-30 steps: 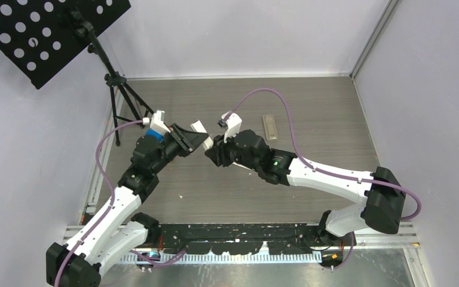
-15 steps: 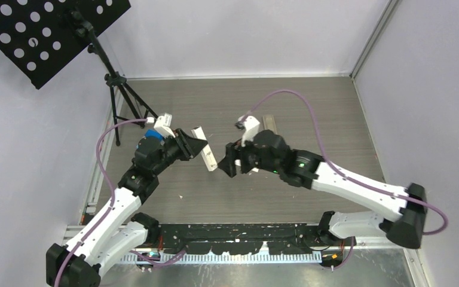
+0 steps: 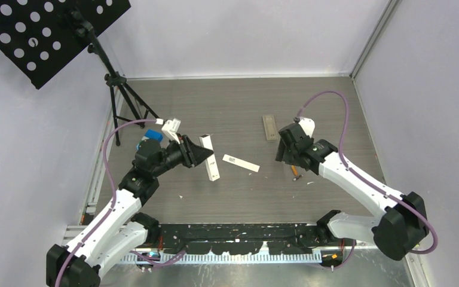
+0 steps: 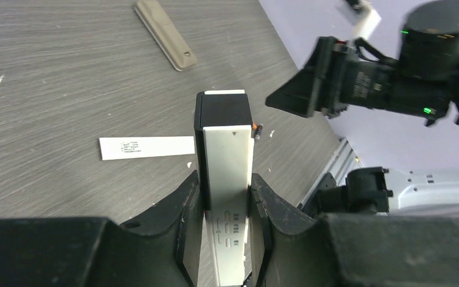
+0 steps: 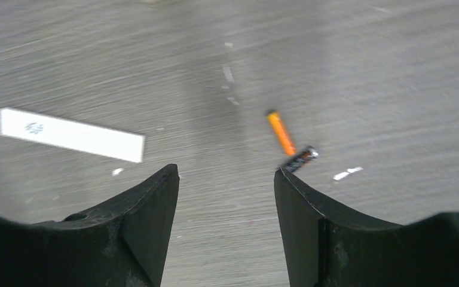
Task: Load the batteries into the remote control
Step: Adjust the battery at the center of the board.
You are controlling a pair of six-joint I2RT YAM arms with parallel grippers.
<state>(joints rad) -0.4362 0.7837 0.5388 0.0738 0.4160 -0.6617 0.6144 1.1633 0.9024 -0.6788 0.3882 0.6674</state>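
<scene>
- While the orange battery [image 5: 281, 133] and dark battery [image 5: 300, 159] lie end to end at an angle on the tabletop [image 3: 323, 107], nothing has been loaded yet.
- The right gripper [image 5: 226, 173] hangs just above them, spread wide and empty. A second ago it was over at the remote [image 4: 226, 149].
- A white strip [image 3: 241, 162], likely the remote's cover, lies flat between remote and batteries. It was already there before, partly hidden by the right gripper, so the bay is probably open and a battery pick comes next.
- The left gripper [image 4: 226, 185] stays clenched on the remote's sides, holding it tilted above the tabletop, well apart from the batteries.
- Bare tabletop surrounds the batteries. The strip lies in the path back to the remote, so a carry should pass above it.
- A tan object [image 3: 269, 127] lies beyond the right gripper. The right wall and near rail are well off, and the tripod [image 3: 119, 89] stands behind the left arm.
</scene>
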